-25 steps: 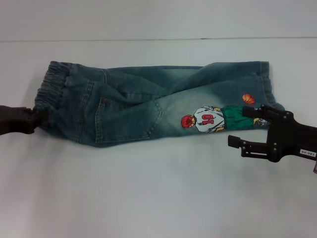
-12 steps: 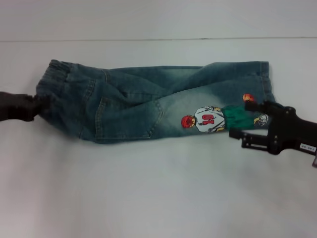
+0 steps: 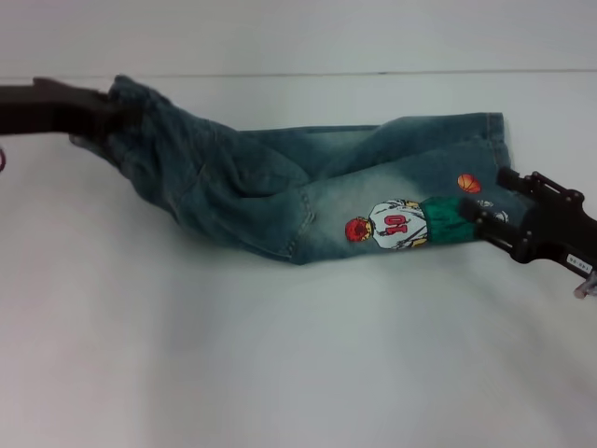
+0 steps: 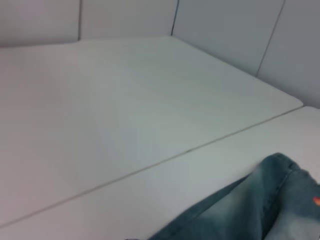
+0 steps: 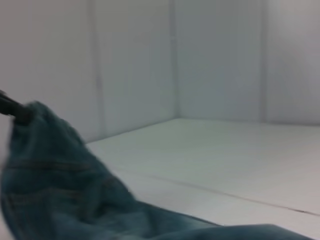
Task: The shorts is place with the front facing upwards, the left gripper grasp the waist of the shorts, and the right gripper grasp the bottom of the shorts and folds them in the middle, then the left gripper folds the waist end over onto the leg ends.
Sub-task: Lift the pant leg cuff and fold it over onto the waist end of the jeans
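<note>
The blue-green denim shorts lie lengthwise across the white table, with the cartoon player print and an orange basketball facing up near the leg ends. My left gripper at the far left is shut on the waist, which hangs bunched and raised above the table. In the right wrist view the lifted waist droops from that gripper. My right gripper lies over the hem at the right, its fingers apart with the denim below them. In the left wrist view only a leg end shows.
The white table stretches wide in front of the shorts. A thin seam runs across it behind them, and white wall panels stand beyond the table's back.
The left gripper has lifted the waist up and toward the back, pulling the left half of the shorts off the table. The right gripper has moved back onto the hem, fingers still wide open.
</note>
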